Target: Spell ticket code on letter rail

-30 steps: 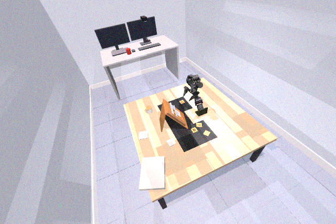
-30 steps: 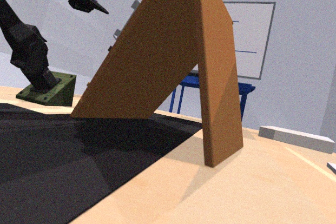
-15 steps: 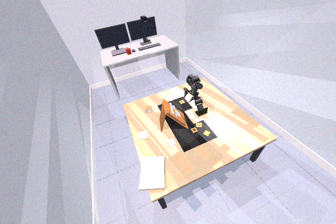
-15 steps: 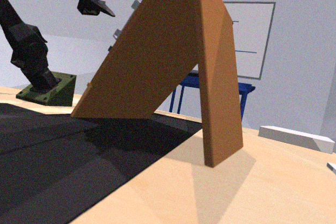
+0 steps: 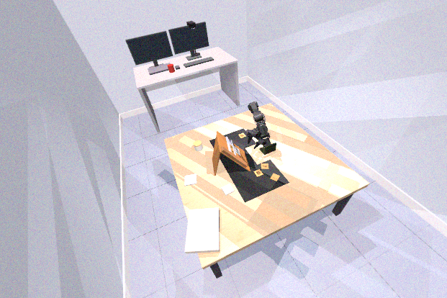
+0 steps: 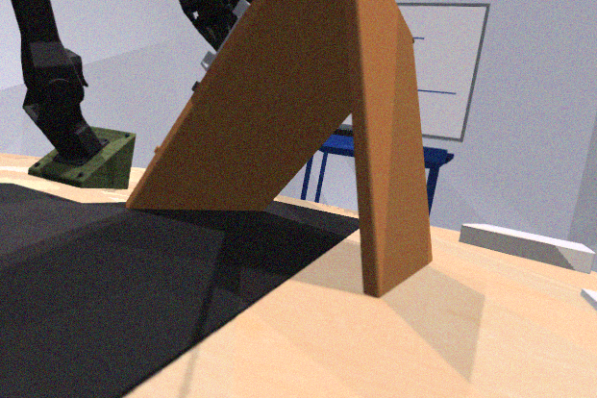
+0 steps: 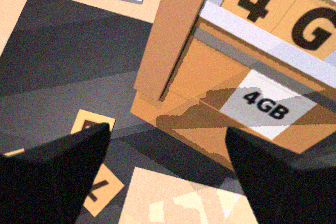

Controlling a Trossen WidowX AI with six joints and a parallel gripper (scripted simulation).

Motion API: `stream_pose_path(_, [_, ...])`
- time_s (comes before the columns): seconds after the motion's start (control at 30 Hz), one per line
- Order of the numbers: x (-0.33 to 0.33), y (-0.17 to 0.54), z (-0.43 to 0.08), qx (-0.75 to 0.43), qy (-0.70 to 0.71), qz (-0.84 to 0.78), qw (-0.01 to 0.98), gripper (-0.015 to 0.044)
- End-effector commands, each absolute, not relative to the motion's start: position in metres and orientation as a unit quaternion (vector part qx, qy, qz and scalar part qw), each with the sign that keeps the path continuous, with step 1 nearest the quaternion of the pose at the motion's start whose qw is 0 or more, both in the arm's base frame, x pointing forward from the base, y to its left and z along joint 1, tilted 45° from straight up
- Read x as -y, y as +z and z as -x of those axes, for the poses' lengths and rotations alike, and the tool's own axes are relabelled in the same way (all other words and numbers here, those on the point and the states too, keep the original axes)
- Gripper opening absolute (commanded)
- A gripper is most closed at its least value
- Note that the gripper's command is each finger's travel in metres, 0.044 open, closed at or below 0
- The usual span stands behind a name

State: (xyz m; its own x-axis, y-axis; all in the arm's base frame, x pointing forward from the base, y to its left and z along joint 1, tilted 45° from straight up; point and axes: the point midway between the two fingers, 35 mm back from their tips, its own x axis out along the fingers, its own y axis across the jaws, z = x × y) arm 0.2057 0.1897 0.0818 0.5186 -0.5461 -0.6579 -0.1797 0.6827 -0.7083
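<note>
The tilted wooden board stands on the black mat. Its ticket reads 4GB. In the white rail, a 4 tile and a G tile sit side by side, 4 on the left; the rail's right part is out of the wrist view. My gripper is open and empty, in front of the board. Loose tiles lie at the board's near end; another tile lies beyond its far end. Their letters are unclear.
A lidded jar, two small white pads and a large white slab are on the table behind and beside the board. The arm's green base stands in front of the board.
</note>
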Motion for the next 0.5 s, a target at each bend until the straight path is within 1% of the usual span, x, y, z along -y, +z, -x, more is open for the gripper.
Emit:
stream_pose_path(0.0, [-0.187,0.013,-0.218,-0.475,-0.333,0.096,0.809,0.0340])
stream_pose_path(0.23, [-0.177,-0.033,-0.221,-0.417,-0.479,-0.080,0.768,0.0340])
stream_pose_path(0.47, [-0.165,-0.080,-0.221,-0.316,-0.611,-0.234,0.687,0.0340])
